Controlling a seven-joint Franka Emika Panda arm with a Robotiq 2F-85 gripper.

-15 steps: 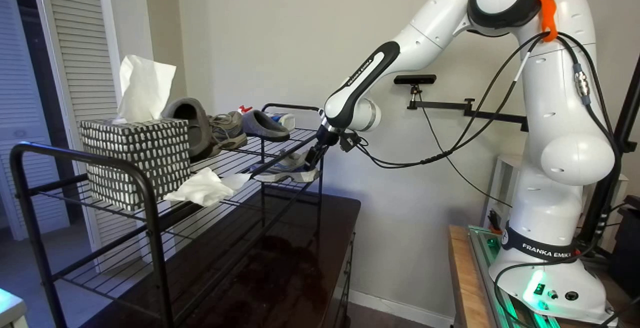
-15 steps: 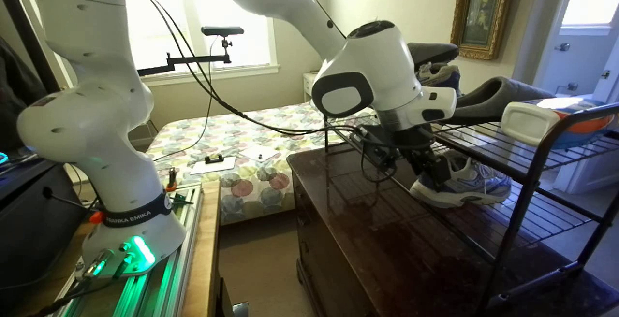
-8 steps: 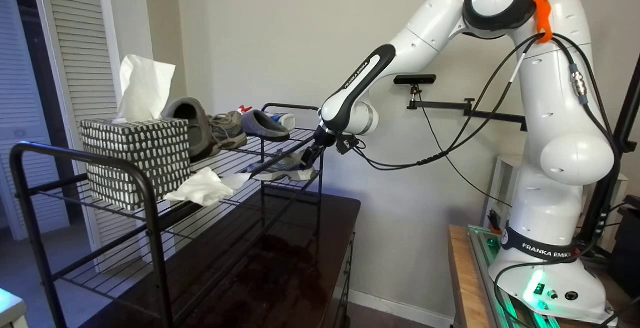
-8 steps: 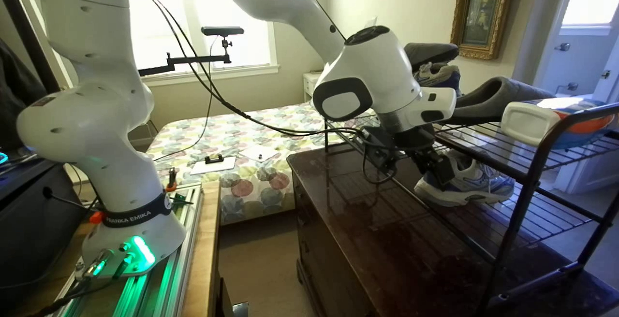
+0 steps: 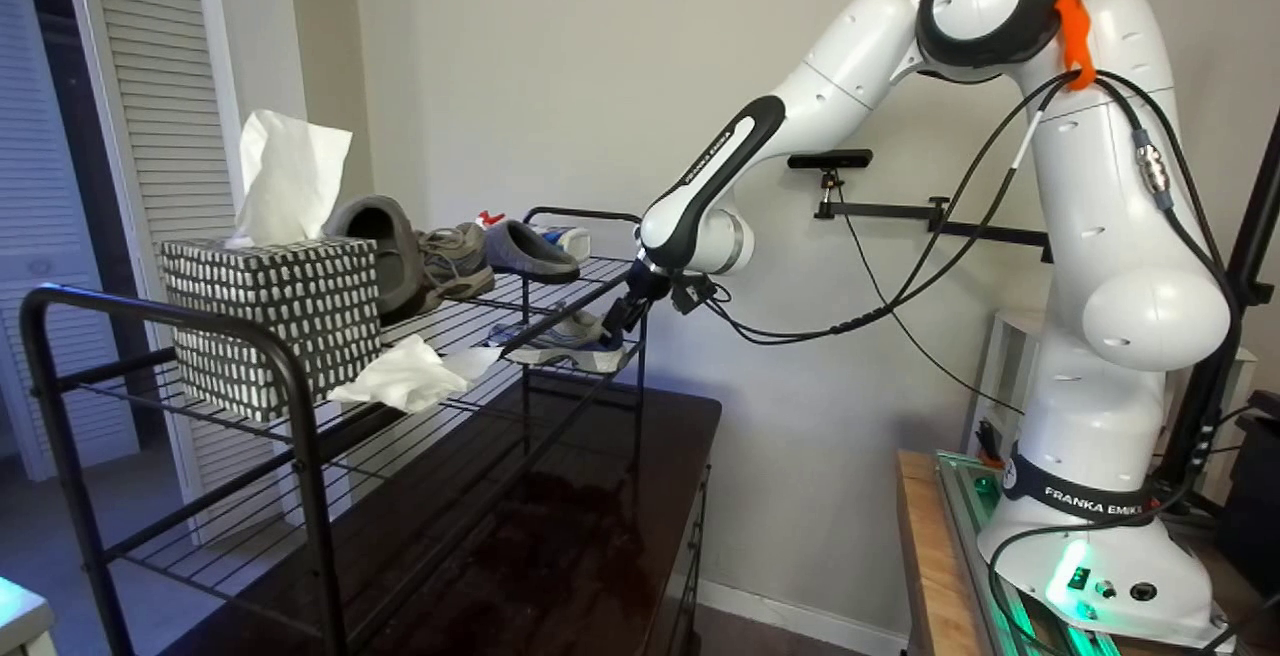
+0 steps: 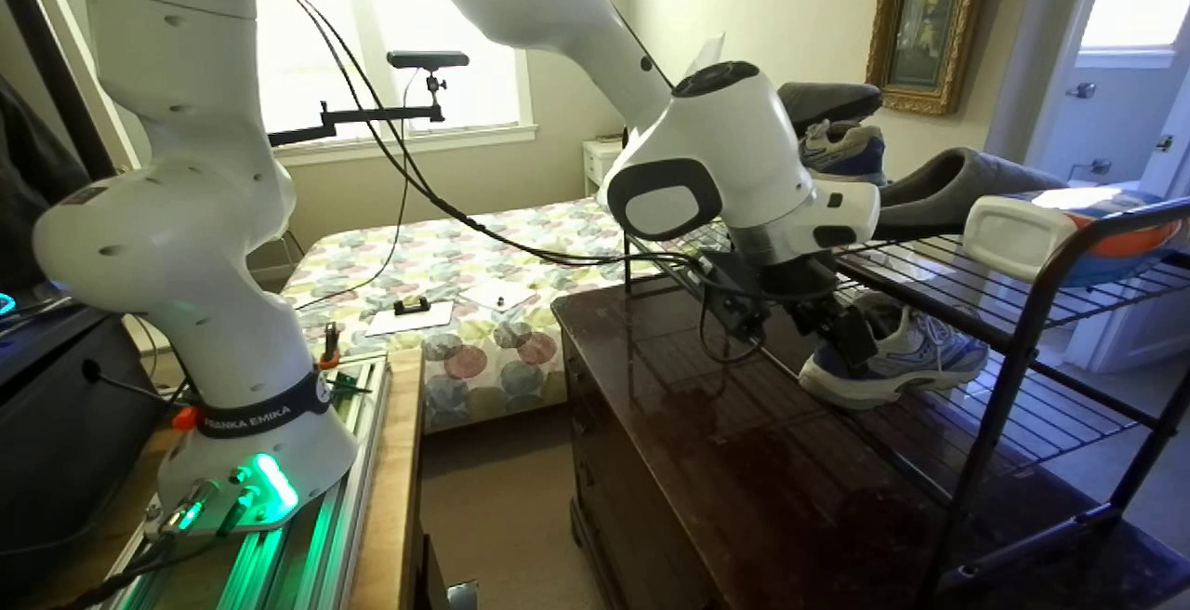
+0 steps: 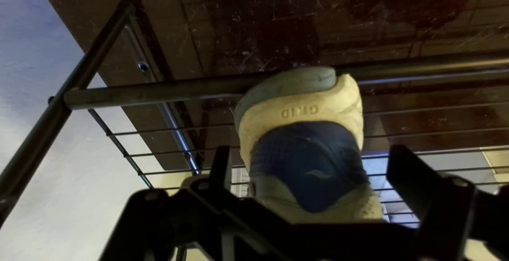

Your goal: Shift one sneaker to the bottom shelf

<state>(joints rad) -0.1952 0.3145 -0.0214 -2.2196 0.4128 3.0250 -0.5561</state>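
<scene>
The blue-grey low sneaker (image 7: 304,149) sits between parted black fingers (image 7: 409,177) — presumably so the black-wire bottom shelf (image 7: 159,94) carries it.

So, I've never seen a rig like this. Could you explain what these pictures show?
The machine is a white, jointed robot arm. Two views look in from outside; the close-up is taken from its wrist. A black metal wire rack stands on a dark brown wooden dresser. Its upper tier carries a black-and-white patterned tissue box, two grey slip-on shoes and a grey-and-blue sneaker. On the lower tier sits a similar pale-soled, blue-heeled grey sneaker, heel facing the arm. Nothing is held: the black jaws stand open on either side of that heel, with gaps visible in the close-up.
</scene>
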